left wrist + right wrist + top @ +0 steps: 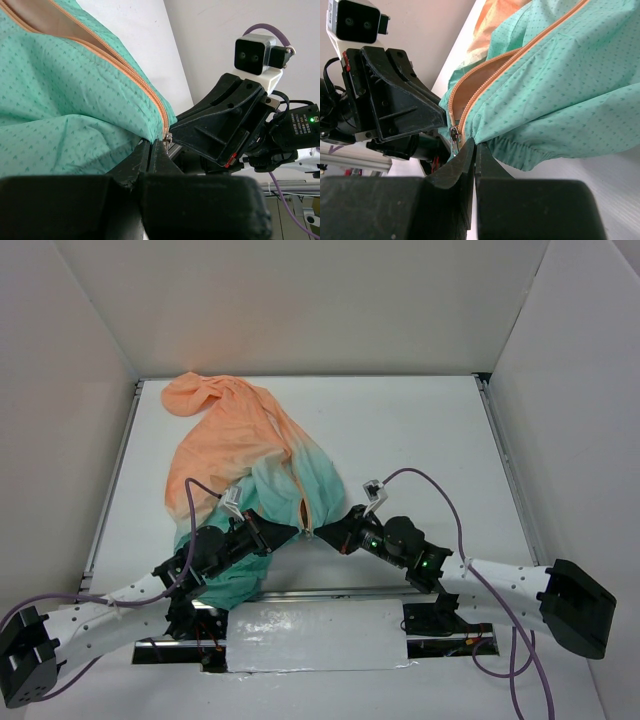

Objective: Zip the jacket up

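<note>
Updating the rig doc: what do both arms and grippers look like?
White links dotted with small holes on left arm and right arm, black joints, black boxy end blocks. Matte black, angular left gripper and right gripper, flat fingers. A purple cable loops to each white wrist camera. Green lights on the right arm.

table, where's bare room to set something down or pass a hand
Widest bare patch: the right half of the table, between the jacket and the right rail. A narrow strip runs between jacket and left rail. Crowded at the near middle, where left fingers and right fingers pinch the jacket.
</note>
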Robot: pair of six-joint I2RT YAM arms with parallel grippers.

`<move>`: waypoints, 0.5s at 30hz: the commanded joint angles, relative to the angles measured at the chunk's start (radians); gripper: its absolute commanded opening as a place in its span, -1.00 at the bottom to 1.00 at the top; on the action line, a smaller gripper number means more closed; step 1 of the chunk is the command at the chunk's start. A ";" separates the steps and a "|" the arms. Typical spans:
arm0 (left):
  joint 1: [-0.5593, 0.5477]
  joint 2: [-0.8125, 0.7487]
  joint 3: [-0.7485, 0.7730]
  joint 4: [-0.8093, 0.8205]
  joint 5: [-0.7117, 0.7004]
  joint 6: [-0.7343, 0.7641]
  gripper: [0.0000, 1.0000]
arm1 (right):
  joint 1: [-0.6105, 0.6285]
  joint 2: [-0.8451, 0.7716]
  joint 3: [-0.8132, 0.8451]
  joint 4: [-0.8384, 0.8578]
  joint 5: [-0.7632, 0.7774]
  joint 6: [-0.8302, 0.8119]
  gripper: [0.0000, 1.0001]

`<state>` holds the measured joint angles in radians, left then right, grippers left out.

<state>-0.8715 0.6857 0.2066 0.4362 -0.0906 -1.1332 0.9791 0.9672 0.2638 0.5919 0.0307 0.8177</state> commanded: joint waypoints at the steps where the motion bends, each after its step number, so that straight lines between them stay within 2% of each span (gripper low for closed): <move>1: 0.003 -0.006 0.001 0.076 0.011 -0.011 -1.00 | -0.003 0.008 0.048 0.063 0.014 -0.009 -1.00; 15: 0.003 0.023 0.004 0.093 0.017 -0.011 -1.00 | -0.006 0.015 0.069 0.046 0.006 -0.022 -1.00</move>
<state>-0.8715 0.7040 0.2066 0.4484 -0.0883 -1.1332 0.9771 0.9749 0.2863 0.5903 0.0299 0.8135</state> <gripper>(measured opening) 0.053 0.023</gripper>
